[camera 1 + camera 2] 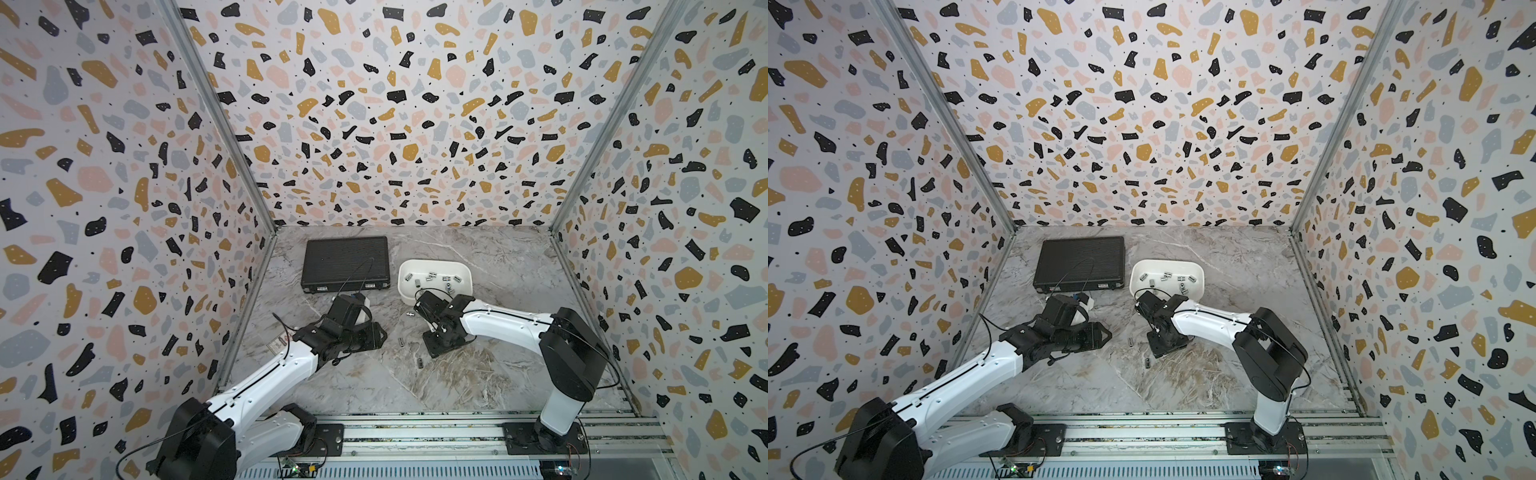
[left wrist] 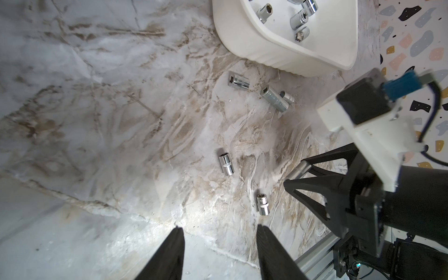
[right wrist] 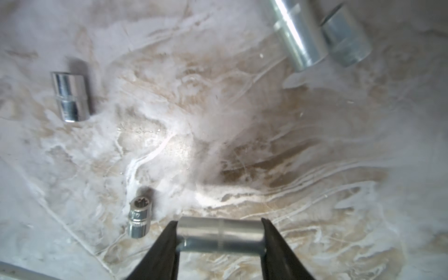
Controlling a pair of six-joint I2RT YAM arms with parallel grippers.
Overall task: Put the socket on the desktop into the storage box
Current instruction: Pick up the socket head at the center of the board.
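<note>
Just below the storage box (image 1: pixel 404 286) in both top views, your right gripper (image 3: pixel 219 232) is clamped endwise on a socket (image 3: pixel 232 228), down close to the desktop (image 1: pixel 478 374). Your left gripper (image 2: pixel 220 240) stands partly open and empty, left of it. Loose sockets (image 2: pixel 226 164) lie on the marble between them; stored sockets (image 2: pixel 300 18) sit inside the box.

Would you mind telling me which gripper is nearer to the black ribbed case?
Left. The left gripper is open, in front of the black case's latched side. The right gripper, shut on a socket, is farther off, in front of the storage box.
</note>
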